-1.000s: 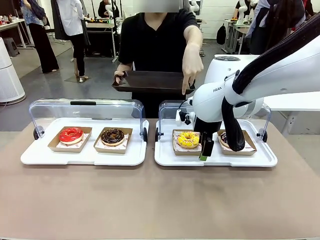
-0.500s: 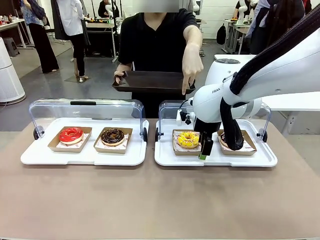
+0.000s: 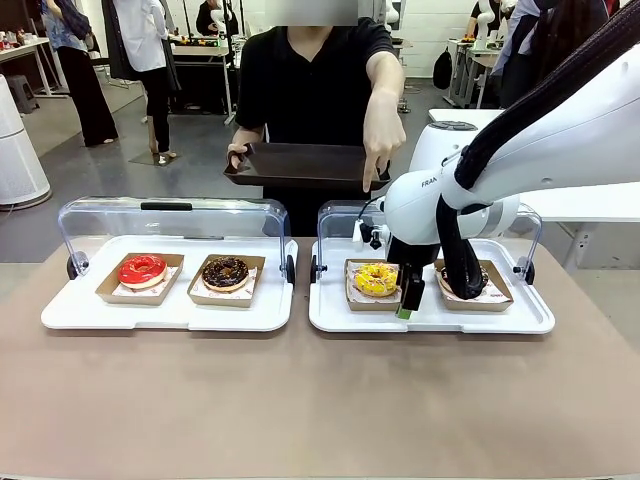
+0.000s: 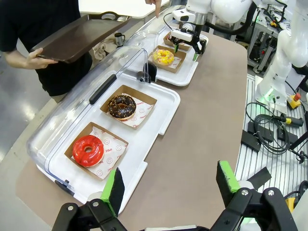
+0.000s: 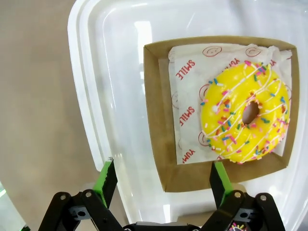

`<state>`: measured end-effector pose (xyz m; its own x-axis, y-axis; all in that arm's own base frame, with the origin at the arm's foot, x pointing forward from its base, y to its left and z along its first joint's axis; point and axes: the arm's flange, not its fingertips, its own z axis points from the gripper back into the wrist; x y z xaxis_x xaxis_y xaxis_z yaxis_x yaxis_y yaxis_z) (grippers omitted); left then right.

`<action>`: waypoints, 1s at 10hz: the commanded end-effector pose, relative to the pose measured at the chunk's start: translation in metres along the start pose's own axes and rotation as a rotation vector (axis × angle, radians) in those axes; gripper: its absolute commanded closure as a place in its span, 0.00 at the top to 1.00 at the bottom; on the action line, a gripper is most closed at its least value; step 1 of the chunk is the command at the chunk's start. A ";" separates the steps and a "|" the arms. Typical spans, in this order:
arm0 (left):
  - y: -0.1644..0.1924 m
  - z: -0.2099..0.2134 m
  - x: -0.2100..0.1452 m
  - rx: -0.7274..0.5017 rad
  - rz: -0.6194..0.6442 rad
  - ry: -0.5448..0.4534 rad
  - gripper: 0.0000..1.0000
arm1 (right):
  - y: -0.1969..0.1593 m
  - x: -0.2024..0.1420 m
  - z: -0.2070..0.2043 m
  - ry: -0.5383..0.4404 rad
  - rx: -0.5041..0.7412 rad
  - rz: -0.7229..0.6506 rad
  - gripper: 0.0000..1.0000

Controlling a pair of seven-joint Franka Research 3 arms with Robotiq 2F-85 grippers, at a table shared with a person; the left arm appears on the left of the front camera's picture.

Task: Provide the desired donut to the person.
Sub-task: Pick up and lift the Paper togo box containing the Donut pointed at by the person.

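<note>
Released and empty at the right end effector (image 5: 162,178), jaws spread wide, green pads straddling the near edge of a carton (image 5: 159,120) from just above. At 1 o'clock from it in the right wrist view, sitting in that carton on printed paper: yellow donut (image 5: 226,120) with white drizzle and sprinkles. Under the carton, a white tray (image 5: 110,96) on the desk (image 3: 300,400). At 12 o'clock from the donut in the front view, raised well above it, the person's (image 3: 310,70) hand (image 3: 383,130), index finger pointing down. In the other hand, at 11 o'clock, a brown tray (image 3: 300,165) held level at the far side. Off at 9 o'clock, on a second white tray under a raised clear lid (image 3: 170,215): chocolate donut (image 3: 226,271), then red donut (image 3: 142,269), each in its own carton. Likewise released and empty at the left end effector (image 4: 171,182), hanging above the near desk edge, well apart from both trays.
</note>
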<state>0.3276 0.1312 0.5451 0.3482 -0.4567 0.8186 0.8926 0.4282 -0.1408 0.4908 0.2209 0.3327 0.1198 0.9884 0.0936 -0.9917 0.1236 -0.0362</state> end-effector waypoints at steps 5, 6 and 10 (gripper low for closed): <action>0.001 0.001 0.001 -0.002 -0.012 -0.017 1.00 | -0.005 -0.002 -0.006 0.011 0.007 0.020 0.00; 0.001 0.001 0.001 -0.002 -0.012 -0.017 1.00 | -0.005 -0.002 -0.006 0.009 0.008 0.020 0.00; 0.001 0.001 0.001 -0.002 -0.012 -0.017 1.00 | -0.005 -0.002 -0.008 0.005 0.017 0.025 0.00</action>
<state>0.3274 0.1313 0.5451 0.3486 -0.4568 0.8184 0.8925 0.4285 -0.1410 0.4914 0.2195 0.3286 0.1165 0.9890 0.0911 -0.9924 0.1196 -0.0288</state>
